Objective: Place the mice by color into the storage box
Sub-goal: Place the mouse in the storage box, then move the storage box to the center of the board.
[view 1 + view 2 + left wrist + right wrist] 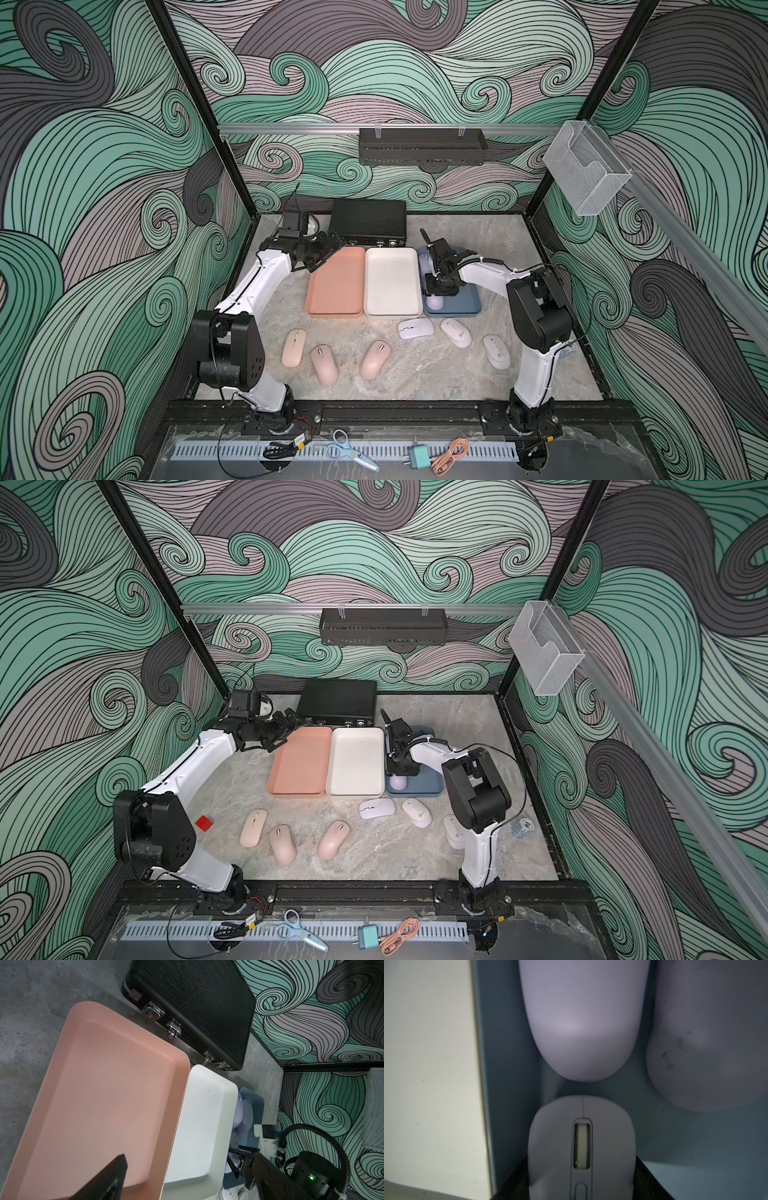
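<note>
Three trays of the storage box stand side by side: pink, white and blue. My right gripper is down in the blue tray, opening around a purple mouse whose end shows in both top views. Two more purple mice lie just beyond it. My left gripper hovers open and empty over the pink tray's far left corner. Three pink mice and three white mice lie on the table in front.
A black briefcase lies just behind the trays. A clear bin and a black shelf hang on the walls. A small red block sits by the left arm. Scissors, a charger and cables lie on the front ledge.
</note>
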`<state>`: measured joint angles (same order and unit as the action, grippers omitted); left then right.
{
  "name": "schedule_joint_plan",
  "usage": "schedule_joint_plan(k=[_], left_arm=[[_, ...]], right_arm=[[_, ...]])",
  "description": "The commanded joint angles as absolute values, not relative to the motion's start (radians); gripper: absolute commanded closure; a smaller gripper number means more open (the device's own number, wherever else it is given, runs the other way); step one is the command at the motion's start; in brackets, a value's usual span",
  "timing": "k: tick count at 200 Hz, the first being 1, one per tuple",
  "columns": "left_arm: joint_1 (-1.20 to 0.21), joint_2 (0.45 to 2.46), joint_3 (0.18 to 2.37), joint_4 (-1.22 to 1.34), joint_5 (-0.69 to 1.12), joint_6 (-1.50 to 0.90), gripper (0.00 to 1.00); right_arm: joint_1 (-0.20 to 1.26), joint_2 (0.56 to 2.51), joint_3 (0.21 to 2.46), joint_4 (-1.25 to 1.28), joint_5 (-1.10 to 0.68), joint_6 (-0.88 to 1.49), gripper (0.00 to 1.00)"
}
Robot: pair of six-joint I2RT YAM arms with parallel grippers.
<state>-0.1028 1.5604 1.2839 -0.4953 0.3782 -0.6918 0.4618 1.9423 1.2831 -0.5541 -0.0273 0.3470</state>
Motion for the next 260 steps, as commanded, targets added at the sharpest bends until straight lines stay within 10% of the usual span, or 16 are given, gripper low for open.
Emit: schedule_joint_plan(k=[1, 196, 260], left_arm=[[-0.108, 1.535, 1.281, -0.481, 0.393, -0.695, 0.07], [-0.110, 1.538, 1.287, -0.482, 0.426, -0.698, 0.08], [-0.116, 1.539, 1.275, -0.460, 0.446, -0.716, 0.08]], right_arm=[[0.468, 1.965, 1.300, -0.545, -0.024, 0.347, 0.41], [0.468, 1.856, 1.379, -0.696, 0.021, 0.331, 0.30], [0.346, 1.742, 1.360, -0.839, 0.323, 0.283, 0.31]])
